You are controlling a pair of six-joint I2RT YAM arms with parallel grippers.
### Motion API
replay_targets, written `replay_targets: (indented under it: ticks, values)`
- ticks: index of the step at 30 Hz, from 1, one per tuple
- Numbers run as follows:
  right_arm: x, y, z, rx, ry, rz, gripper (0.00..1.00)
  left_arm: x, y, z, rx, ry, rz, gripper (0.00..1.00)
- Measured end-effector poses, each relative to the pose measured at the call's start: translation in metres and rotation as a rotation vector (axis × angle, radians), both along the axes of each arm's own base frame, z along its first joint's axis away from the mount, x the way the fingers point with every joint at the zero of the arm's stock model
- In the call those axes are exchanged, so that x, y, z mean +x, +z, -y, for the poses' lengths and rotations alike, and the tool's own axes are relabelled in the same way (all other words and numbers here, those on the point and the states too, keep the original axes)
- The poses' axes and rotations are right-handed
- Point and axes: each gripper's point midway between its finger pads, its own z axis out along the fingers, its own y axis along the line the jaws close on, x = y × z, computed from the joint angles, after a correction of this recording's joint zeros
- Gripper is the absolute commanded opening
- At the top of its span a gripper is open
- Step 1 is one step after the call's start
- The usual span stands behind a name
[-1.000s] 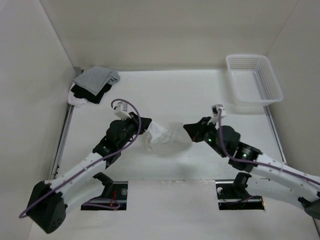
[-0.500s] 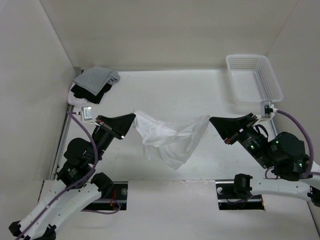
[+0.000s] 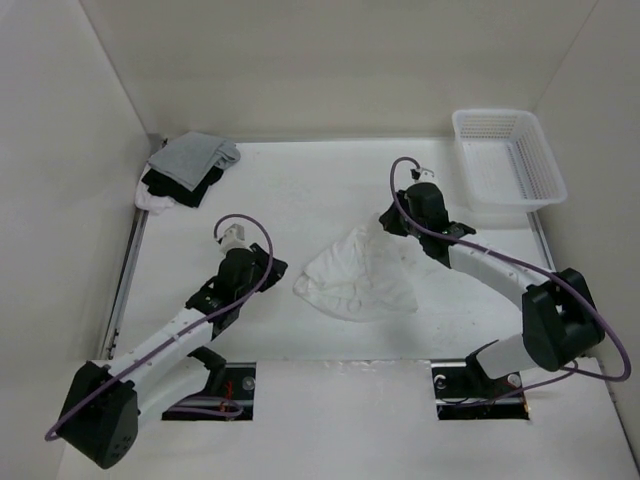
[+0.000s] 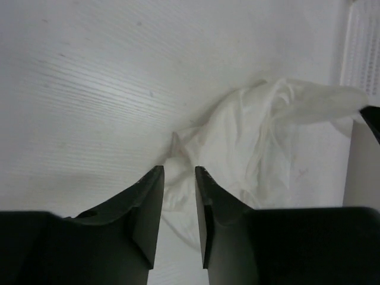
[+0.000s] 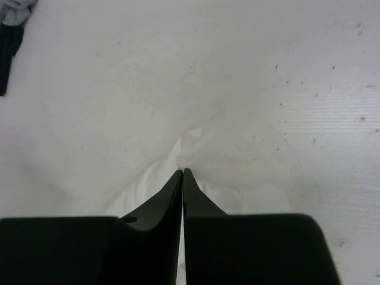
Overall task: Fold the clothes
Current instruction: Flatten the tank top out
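Observation:
The clothes [image 3: 358,280], one thin white garment, lie rumpled on the table's middle. My left gripper [image 3: 278,268] hovers just off the garment's left edge. In the left wrist view its jaws [image 4: 179,172] stand open, and the cloth [image 4: 261,136] lies loose on the table under and beyond the gap, gripped by neither finger. My right gripper [image 3: 386,224] is at the garment's far right corner. Its jaws [image 5: 182,171] are shut, and the cloth [image 5: 154,184] puckers toward the tips as if pinched there.
A white plastic basket [image 3: 508,160] stands at the back right, also visible at the left wrist view's right edge [image 4: 362,47]. A pile of grey, black and white garments [image 3: 185,170] sits in the back left corner. Walls enclose the table on three sides.
The garment, held spread in the air between both grippers, now lies on the table. The left jaws have opened and let it go. The right arm has reached farther back, still shut.

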Motion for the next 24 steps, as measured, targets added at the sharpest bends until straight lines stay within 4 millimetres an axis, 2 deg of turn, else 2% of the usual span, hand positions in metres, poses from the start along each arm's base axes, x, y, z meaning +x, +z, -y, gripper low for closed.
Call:
replay_targets:
  ticks: [1,2,3,4,6,8,10,11,16,20,24]
  values:
    - [-0.001,-0.005,0.0,0.003,0.002,-0.015,0.06,-0.005,0.002,0.016,-0.008,-0.055,0.011,0.2]
    - [0.0,-0.005,-0.001,0.015,0.006,-0.018,0.06,-0.009,0.0,0.026,-0.009,-0.089,0.008,0.2]
    - [0.002,0.0,-0.003,0.032,0.011,-0.002,0.06,-0.019,-0.005,0.044,0.002,-0.151,0.001,0.2]
    - [0.004,0.003,-0.004,0.044,0.013,0.011,0.06,-0.035,-0.013,0.067,0.021,-0.244,-0.02,0.24]
    - [0.01,0.011,-0.006,0.067,0.013,0.041,0.06,-0.052,-0.025,0.087,0.065,-0.319,-0.042,0.31]
    - [0.012,0.014,-0.006,0.082,0.009,0.05,0.06,-0.081,-0.039,0.127,0.139,-0.471,-0.059,0.38]
    - [0.014,0.017,-0.006,0.095,0.006,0.059,0.06,-0.086,-0.042,0.138,0.167,-0.505,-0.055,0.42]
    - [0.015,0.019,-0.006,0.101,0.003,0.065,0.06,-0.085,-0.043,0.152,0.187,-0.526,-0.044,0.45]
    - [0.014,0.016,-0.006,0.118,-0.001,0.066,0.06,-0.068,-0.042,0.185,0.211,-0.543,0.007,0.45]
    - [0.009,0.004,-0.004,0.117,-0.004,0.044,0.06,-0.059,-0.051,0.197,0.246,-0.558,0.014,0.36]
    - [0.005,0.0,-0.003,0.119,-0.003,0.034,0.06,-0.056,-0.058,0.202,0.273,-0.571,0.014,0.31]
